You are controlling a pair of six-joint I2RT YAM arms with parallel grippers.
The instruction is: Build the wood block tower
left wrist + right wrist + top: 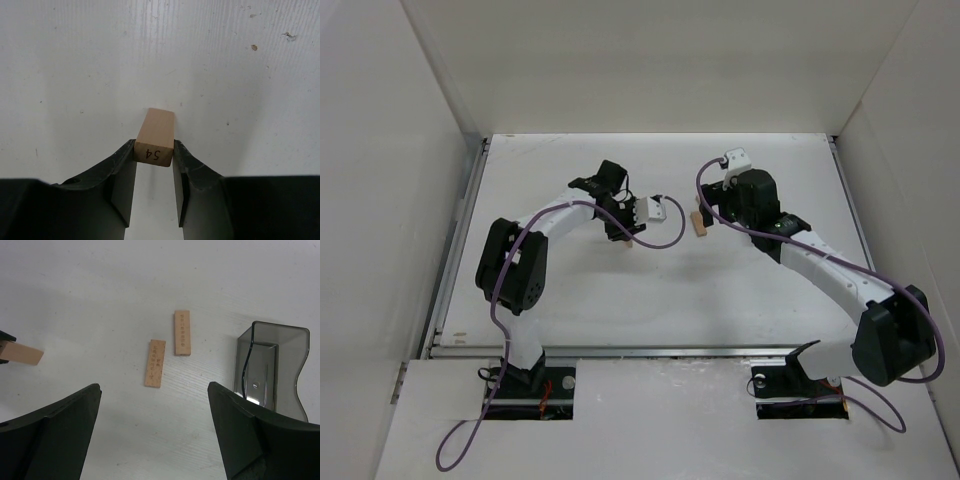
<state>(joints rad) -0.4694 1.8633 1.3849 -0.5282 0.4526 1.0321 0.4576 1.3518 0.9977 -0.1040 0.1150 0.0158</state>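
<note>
So: left gripper (154, 150) clamps block (157, 127), probably the placing step; right gripper (154, 390) wide open above planks (182, 332). Next: set block upright.

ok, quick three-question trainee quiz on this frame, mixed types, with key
1. True or false: the left claw is shut on the block marked 54.
2. How many flat planks lie below the right claw? A one, B two, C four.
3. Name the non-wood item beside those planks.
Key: 1 true; 2 B; 3 the dark grey container.
</note>
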